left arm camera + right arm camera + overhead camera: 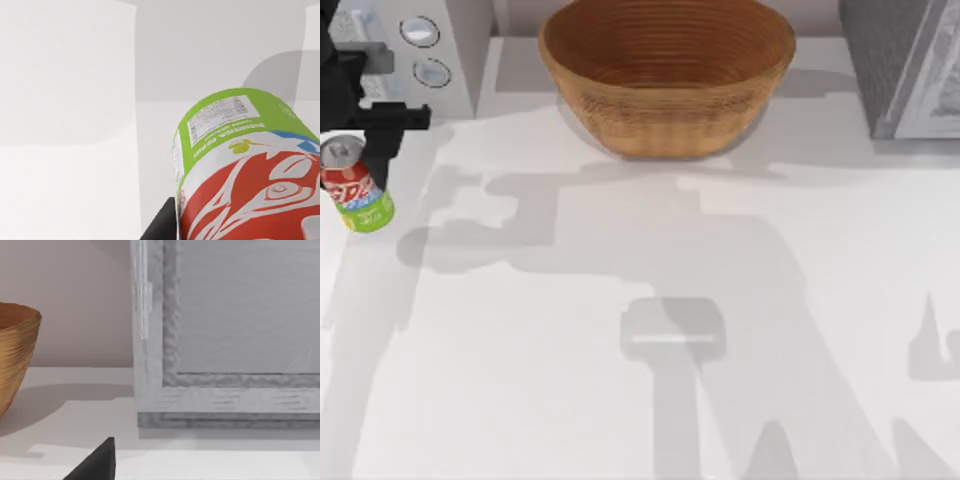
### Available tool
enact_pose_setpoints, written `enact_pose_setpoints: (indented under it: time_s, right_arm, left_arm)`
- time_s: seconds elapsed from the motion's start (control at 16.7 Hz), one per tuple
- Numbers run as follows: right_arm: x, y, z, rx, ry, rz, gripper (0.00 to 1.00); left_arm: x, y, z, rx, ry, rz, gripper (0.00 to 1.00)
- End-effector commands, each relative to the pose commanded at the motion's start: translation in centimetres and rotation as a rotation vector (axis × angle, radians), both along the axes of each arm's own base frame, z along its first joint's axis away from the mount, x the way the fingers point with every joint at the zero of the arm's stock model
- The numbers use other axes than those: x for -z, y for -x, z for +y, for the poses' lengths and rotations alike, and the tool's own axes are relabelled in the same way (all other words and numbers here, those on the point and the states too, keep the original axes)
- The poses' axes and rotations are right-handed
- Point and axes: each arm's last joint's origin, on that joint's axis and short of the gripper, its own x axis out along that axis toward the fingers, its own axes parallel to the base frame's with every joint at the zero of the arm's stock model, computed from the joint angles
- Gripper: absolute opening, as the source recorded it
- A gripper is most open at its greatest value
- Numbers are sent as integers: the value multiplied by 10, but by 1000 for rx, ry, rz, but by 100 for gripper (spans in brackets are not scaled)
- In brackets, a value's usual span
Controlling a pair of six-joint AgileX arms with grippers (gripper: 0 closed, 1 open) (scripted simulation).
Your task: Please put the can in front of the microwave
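Holding the small red, blue and green drink can (353, 188) with the silver top, my left gripper (360, 150) sits at the far left of the top view, its black fingers pinching the can near its top. The can tilts a little, just below the light grey microwave (420, 50) with two round silver knobs in the upper left corner. A brown woven basket (665, 75) stands at the top middle. A darker grey box with a white-framed door (905, 65) fills the upper right corner. In the left wrist view the can (240, 170) looks big above the white table (65, 190).
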Motion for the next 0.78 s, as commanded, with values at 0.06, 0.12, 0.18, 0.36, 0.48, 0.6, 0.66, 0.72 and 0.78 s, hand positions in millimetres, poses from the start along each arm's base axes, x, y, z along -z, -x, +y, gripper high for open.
enact_pose_setpoints:
  time_s: [0.06,0.12,0.18,0.36,0.48,0.6,0.66,0.72,0.78]
  right_arm:
    - [0,0,0,0,0,0,100]
    - [0,0,0,0,0,0,100]
    - [0,0,0,0,0,0,100]
    - [0,0,0,0,0,0,100]
    - [0,0,0,0,0,0,100]
    - [0,0,0,0,0,0,100]
    - [0,0,0,0,0,0,100]
    - [0,0,0,0,0,0,100]
    - [0,0,0,0,0,0,100]
  left_arm:
    - [0,0,0,0,0,-1,0]
    - [2,0,0,-1,0,-2,0]
    - [3,0,0,-2,1,-2,0]
    - [6,0,1,-4,2,-6,0]
    - [6,0,1,-5,2,-6,0]
    - [6,0,1,-5,2,-6,0]
    - [6,0,1,-5,2,-6,8]
    - [6,0,1,-5,2,-6,15]
    - [6,0,1,-5,2,-6,23]
